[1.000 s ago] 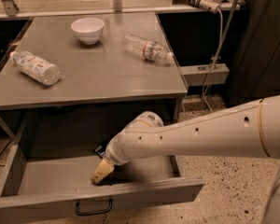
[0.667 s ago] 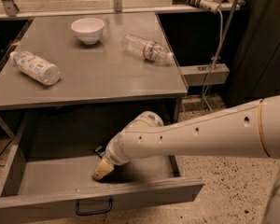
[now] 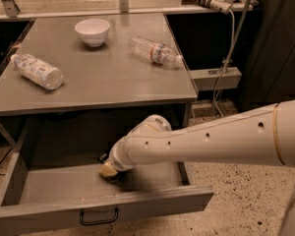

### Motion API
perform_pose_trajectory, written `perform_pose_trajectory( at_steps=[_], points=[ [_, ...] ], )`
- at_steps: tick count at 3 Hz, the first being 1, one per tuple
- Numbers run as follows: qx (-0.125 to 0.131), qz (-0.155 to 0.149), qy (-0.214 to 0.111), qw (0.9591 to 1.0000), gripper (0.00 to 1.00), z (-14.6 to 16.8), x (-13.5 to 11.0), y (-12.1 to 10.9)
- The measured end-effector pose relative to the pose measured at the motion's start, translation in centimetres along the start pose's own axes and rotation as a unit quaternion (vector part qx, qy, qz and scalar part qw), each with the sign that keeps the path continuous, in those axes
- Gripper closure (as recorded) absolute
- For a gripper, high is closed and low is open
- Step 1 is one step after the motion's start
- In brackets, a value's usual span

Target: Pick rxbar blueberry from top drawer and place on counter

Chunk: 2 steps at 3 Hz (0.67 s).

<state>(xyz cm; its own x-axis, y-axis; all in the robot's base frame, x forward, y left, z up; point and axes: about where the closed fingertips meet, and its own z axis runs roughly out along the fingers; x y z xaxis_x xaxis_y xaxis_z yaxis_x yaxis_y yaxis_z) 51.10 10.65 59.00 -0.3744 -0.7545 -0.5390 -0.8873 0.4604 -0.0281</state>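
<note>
Shifted hardly at all since a second ago: gripper (image 3: 109, 170) perhaps a shade higher off the drawer floor, arm (image 3: 211, 141) along the same line, nothing displaced up top.

Cannot make out the rxbar blueberry in any part of the view. Inside the top drawer (image 3: 49, 188), shows only a small dark shape (image 3: 103, 157) just behind the gripper, too dim to name. Loses the patch of drawer floor under the wrist and tip to shadow. Cannot tell whether the gripper is clenched, released or grasping anything; offers only a tan tip below a white wrist. Cuts the arm off at the right edge, with a sliver of white body in the lower right corner.

Comes in from the right, slants down and leftward over the pulled-out drawer, bends at a rounded white joint just under the front edge of the counter (image 3: 103, 82). Points the tip down at the middle of the drawer floor, touching or just above, cannot say which. Stays well apart from the black wire handle (image 3: 98, 217) on the front panel.

On the counter: white bowl (image 3: 92, 31) near the back, left bottle (image 3: 38, 71) lying on its side, right bottle (image 3: 155, 51) lying tilted toward the rear, each well apart from the others.
</note>
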Motion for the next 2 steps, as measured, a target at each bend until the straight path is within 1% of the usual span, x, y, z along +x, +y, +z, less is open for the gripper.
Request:
perform_pose_trajectory(
  at_steps=[1,2],
  points=[
    [0.000,0.000,0.000,1.0000,0.89,0.00,0.00,0.00],
    [0.000,0.000,0.000,1.0000,1.00,-0.02,-0.02,0.00]
  ],
)
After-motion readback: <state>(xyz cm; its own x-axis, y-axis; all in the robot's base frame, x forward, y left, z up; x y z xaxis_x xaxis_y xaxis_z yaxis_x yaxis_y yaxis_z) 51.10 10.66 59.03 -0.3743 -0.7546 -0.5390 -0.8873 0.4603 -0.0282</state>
